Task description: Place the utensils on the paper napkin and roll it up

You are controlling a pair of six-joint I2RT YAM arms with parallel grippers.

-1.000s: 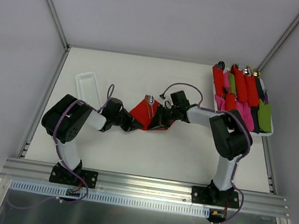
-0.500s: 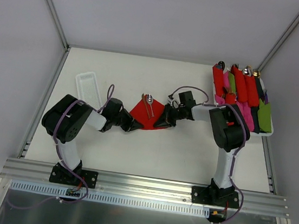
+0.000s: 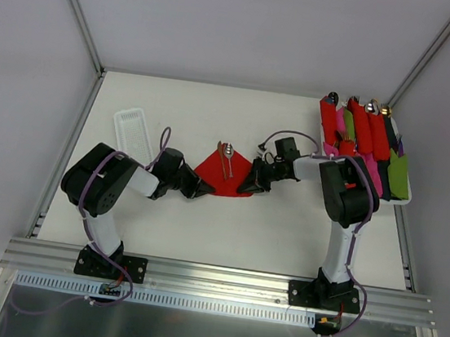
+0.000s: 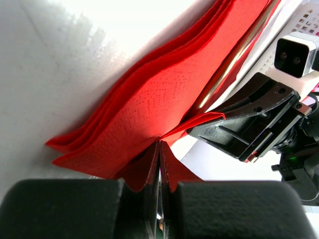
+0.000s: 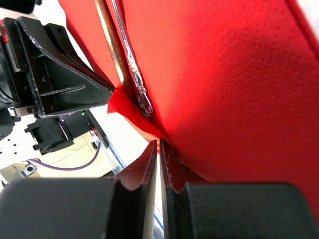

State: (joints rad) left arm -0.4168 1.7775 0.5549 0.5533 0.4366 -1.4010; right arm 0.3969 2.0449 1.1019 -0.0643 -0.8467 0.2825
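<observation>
The paper napkin (image 3: 226, 175) lies mid-table as a bright red sheet, with the utensils (image 3: 226, 157) lying uncovered on top, the spoon head near its far edge. My left gripper (image 3: 203, 189) is shut on the napkin's left corner (image 4: 149, 99). My right gripper (image 3: 247, 185) is shut on its right edge (image 5: 224, 74). The sheet is held between the two grippers. The left wrist view shows a utensil handle (image 4: 234, 52) on the napkin and the right gripper's fingers (image 4: 249, 124) beyond it. The right wrist view shows two handles (image 5: 130, 67) on the napkin.
A white tray (image 3: 407, 201) at the back right holds several red, pink and green rolled bundles (image 3: 364, 140) with metal tips. An empty white ribbed tray (image 3: 135, 133) lies at the back left. Metal frame posts run along both sides.
My right gripper has drawn back to the right and the napkin has spread flatter between the grippers. The spoon head still shows. The left gripper has barely moved.
</observation>
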